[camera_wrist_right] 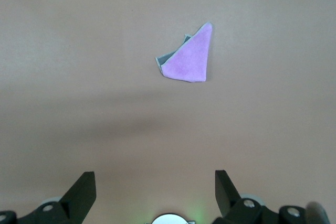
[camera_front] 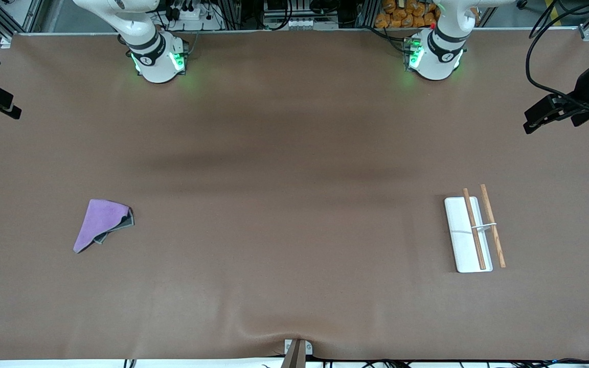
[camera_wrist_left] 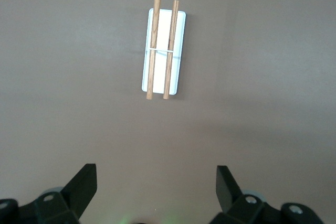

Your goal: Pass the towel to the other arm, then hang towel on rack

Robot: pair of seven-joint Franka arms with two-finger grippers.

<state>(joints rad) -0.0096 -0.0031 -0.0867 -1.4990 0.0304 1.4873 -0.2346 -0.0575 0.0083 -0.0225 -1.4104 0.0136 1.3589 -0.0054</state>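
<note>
Brown table [camera_front: 294, 153] | towel [camera_front: 101, 224] and rack [camera_front: 471, 234] well apart | both arms wait, jaws wide, holding nothing

Lilac towel [camera_front: 99, 221], grey reverse; white rack [camera_front: 467, 236], brown rods.

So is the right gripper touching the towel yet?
Apart. In the right wrist view the right gripper hangs open, with bare table between its fingertips and the folded towel.
</note>
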